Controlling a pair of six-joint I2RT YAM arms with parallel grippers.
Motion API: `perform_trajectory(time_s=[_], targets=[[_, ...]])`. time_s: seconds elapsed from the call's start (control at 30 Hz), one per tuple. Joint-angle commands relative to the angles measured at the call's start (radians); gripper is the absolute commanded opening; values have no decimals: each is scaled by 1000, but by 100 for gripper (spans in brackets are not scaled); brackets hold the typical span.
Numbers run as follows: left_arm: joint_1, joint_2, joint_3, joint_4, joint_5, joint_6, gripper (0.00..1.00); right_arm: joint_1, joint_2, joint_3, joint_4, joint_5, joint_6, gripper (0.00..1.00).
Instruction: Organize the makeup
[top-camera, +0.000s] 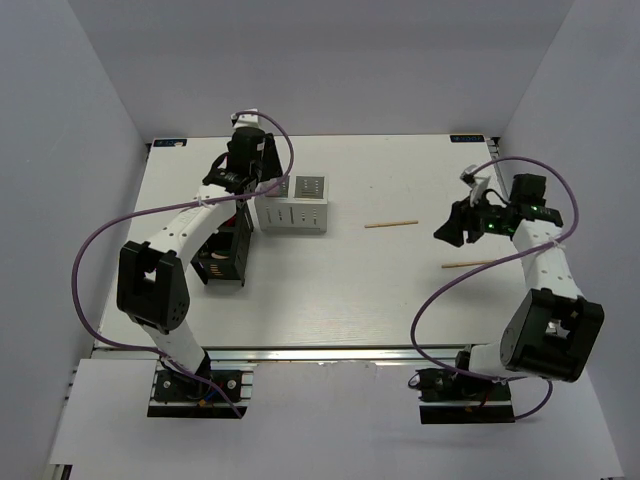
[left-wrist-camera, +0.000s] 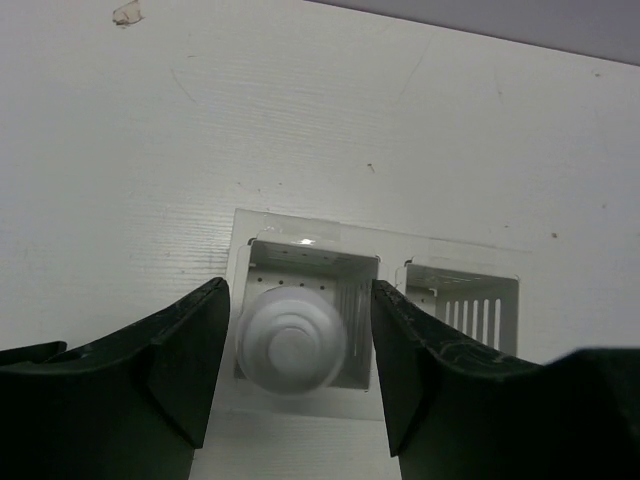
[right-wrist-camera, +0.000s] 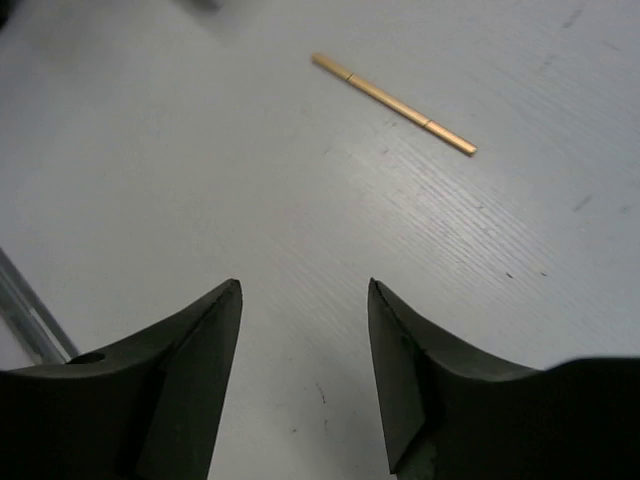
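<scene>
A white bottle (left-wrist-camera: 290, 345) stands in the left compartment of the white two-compartment box (left-wrist-camera: 300, 228), seen from above and blurred. My left gripper (left-wrist-camera: 298, 288) is open directly over it, with a gap on each side of the bottle. In the top view the left gripper (top-camera: 262, 188) is at the back edge of that compartment of the box (top-camera: 296, 215). Two thin wooden sticks lie on the table, one mid-table (top-camera: 390, 224) and one near the right arm (top-camera: 470, 264). My right gripper (top-camera: 455, 225) is open and empty above the table; a stick (right-wrist-camera: 393, 103) lies ahead of the right gripper (right-wrist-camera: 305, 285).
The black open-frame holder (top-camera: 225, 255) stands left of the box, partly under the left arm. Purple cables loop off both arms. White walls enclose the table on the left, back and right.
</scene>
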Motion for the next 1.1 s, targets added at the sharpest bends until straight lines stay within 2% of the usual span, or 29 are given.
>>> perform_trajectory(time_s=[0.0, 0.03, 0.17, 0.27, 0.4, 0.5, 0.53, 0.6, 0.63, 0.7, 0.77, 0.9, 1.07], targets=[[-4, -43, 61, 38, 40, -17, 69, 95, 55, 58, -158, -3, -294, 60], [-4, -43, 72, 33, 45, -20, 70, 126, 67, 67, -167, 49, -395, 64], [-5, -65, 98, 18, 66, -22, 76, 308, 123, 52, -139, 184, -612, 68], [-4, -99, 111, 2, 69, -13, 80, 390, 170, 54, -37, 284, -700, 70], [-4, -185, 127, -39, 80, -16, 78, 430, 326, 172, 32, 296, -728, 70], [-4, -272, 76, -48, 106, -39, 63, 444, 494, 366, 12, 296, -656, 70], [-4, -349, 15, -41, 127, -54, 49, 447, 579, 423, -35, 290, -640, 70], [-4, -432, -58, -25, 149, -80, 41, 451, 652, 576, -88, 281, -628, 72], [-4, -516, -96, -22, 163, -95, 41, 457, 679, 612, -104, 278, -629, 72], [-4, -594, -205, -30, 193, -141, 47, 465, 729, 659, -132, 275, -661, 72], [-4, -709, -276, -47, 216, -187, 59, 479, 747, 661, -143, 270, -695, 72], [-5, -883, -469, -87, 221, -255, 69, 497, 759, 646, -192, 266, -780, 72], [-4, -1077, -619, -113, 235, -361, 78, 513, 795, 653, -229, 266, -846, 72]])
